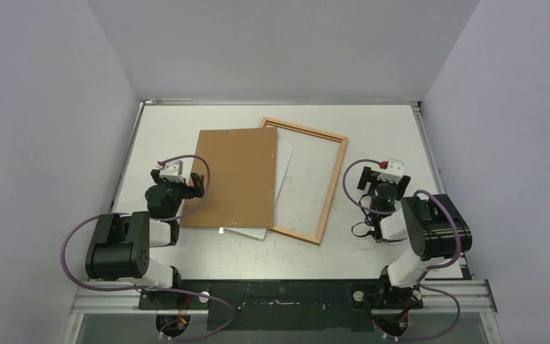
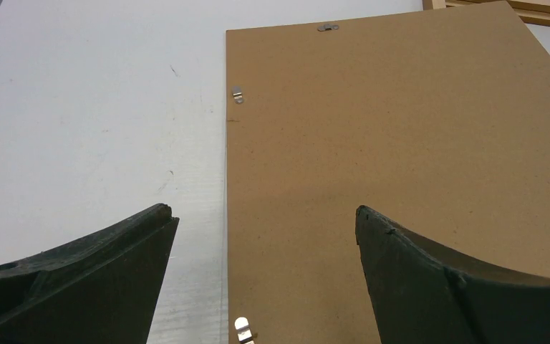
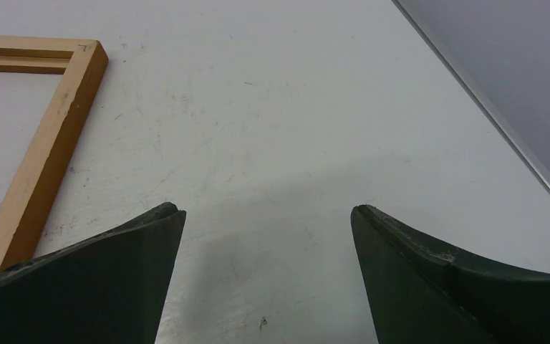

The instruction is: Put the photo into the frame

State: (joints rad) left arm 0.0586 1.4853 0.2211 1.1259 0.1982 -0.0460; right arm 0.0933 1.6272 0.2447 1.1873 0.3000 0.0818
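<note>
left gripper [image 2: 265, 215], right gripper [image 3: 265, 211] spread, empty. pinch backing board [image 1: 236, 175] left edge, lift clear: photo [image 1: 284, 166] beneath board, frame [image 1: 333, 188] partly under board's right edge.

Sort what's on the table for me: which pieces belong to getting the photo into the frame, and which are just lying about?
For the job:
- photo, a white sheet mostly hidden under the board
- frame, flat on the table
- brown backing board, resting over the photo and the frame's left side
- metal clips on that board

Just lying about:
- nothing

the frame [image 1: 334, 183] is light brown, backing sheet [image 1: 236, 175] plain brown, photo [image 1: 282, 152] white.
</note>
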